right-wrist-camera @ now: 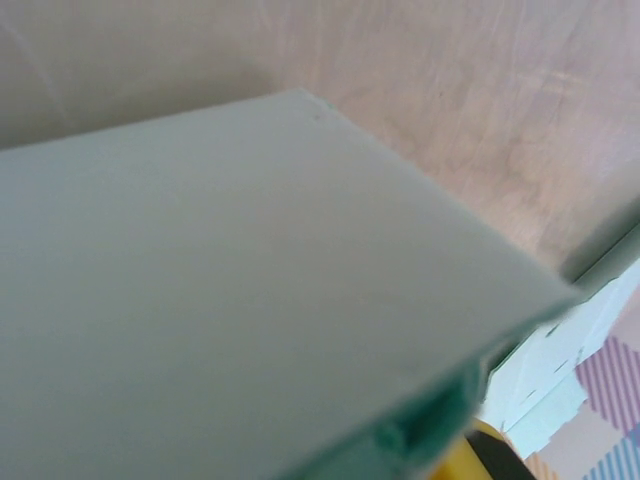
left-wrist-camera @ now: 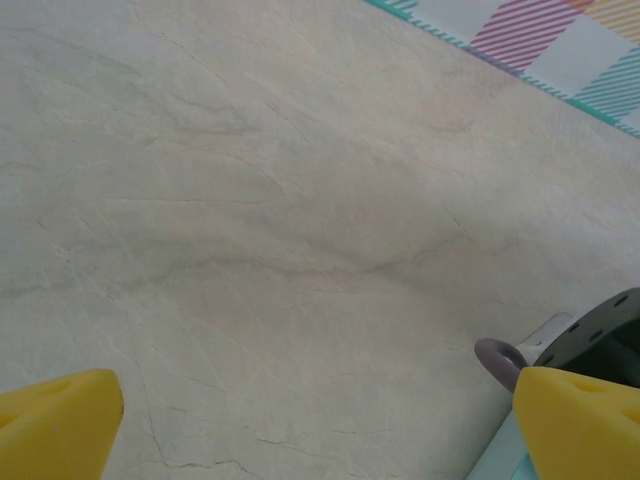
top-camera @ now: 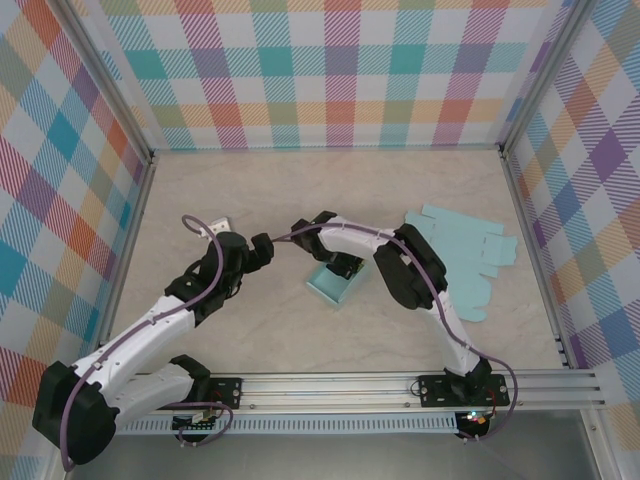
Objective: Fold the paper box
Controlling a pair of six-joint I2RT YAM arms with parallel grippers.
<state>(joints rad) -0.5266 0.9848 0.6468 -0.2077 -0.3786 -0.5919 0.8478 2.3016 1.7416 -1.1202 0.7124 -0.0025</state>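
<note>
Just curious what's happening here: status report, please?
Left pincer open, over table. Right pincer shut on box. Flat sheets lie apart, nothing blocking.

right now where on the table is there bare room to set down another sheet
Widest: the far strip of table along the back wall. Also the near patch between the folded box and the front rail. Crowded: the middle, where the open left gripper and the right gripper, shut on the box, meet; flat sheets fill the right side.
</note>
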